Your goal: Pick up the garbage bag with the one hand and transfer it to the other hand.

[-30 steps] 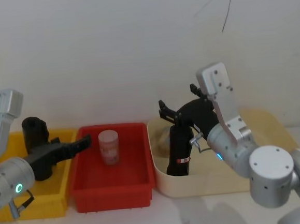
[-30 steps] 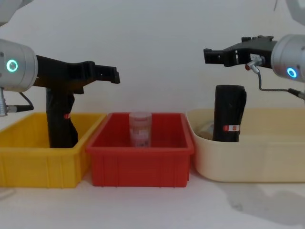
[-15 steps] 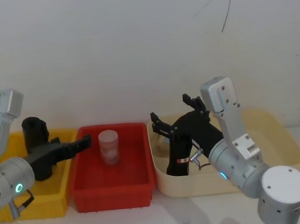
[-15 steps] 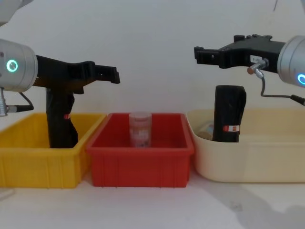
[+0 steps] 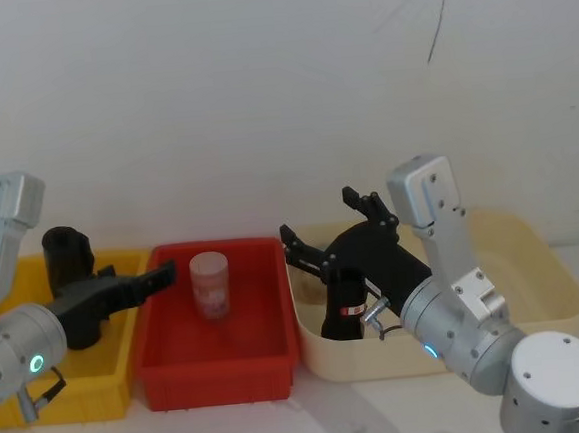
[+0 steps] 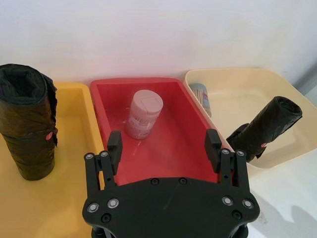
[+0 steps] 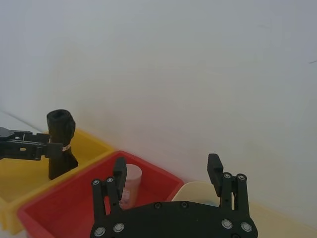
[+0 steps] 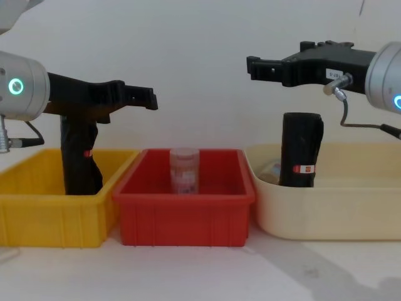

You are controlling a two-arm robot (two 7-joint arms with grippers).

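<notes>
Standing in cream bin (image 8: 326,216) (upright): garbage bag (image 8: 301,149).

Both the left gripper (image 8: 147,98) and the right gripper (image 8: 254,66) hover, jaws apart.

Garbage bag (image 8: 301,149) upright in cream bin (image 8: 351,216), top open from above; the right gripper (image 8: 254,65) hangs over it, fingers spread, apart from the bag. Bin wall blocks low side access. Left gripper (image 8: 149,99) spread, above the edge between yellow and red bins, short of the cup (image 8: 184,169). Open air between both grippers.
</notes>
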